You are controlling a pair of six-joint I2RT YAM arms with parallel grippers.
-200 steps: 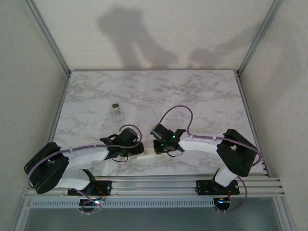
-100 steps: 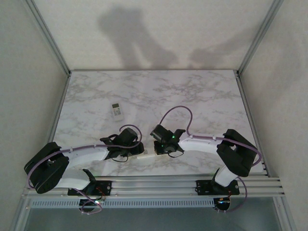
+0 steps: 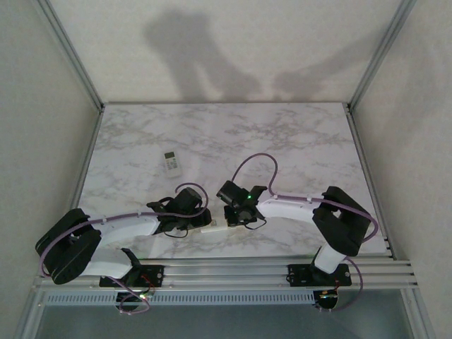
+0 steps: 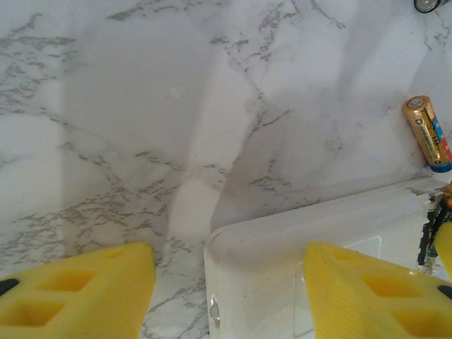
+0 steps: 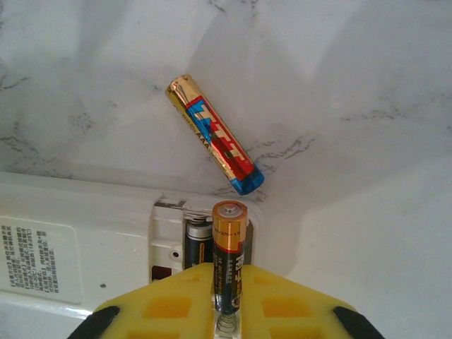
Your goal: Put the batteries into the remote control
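The white remote (image 3: 214, 228) lies back side up near the table's front, between the two grippers. Its open battery compartment (image 5: 201, 236) holds one dark battery (image 5: 197, 245). My right gripper (image 5: 229, 279) is shut on a black and copper battery (image 5: 229, 244), which stands just above the compartment's empty slot. A loose gold, red and blue battery (image 5: 215, 134) lies on the marble beside the remote's end. My left gripper (image 4: 229, 282) is open, straddling the remote's other end (image 4: 282, 261); its right finger (image 4: 374, 289) overlaps the casing, its left finger (image 4: 70, 289) stands clear of it.
A second small white remote-like piece (image 3: 171, 163) lies further back on the left of the marble table (image 3: 296, 141). A dark round battery end (image 4: 429, 4) shows at the top right edge of the left wrist view. Metal posts frame the table.
My right arm has shifted slightly left toward the remote with the battery in its grip. The left arm and the remote have stayed still.
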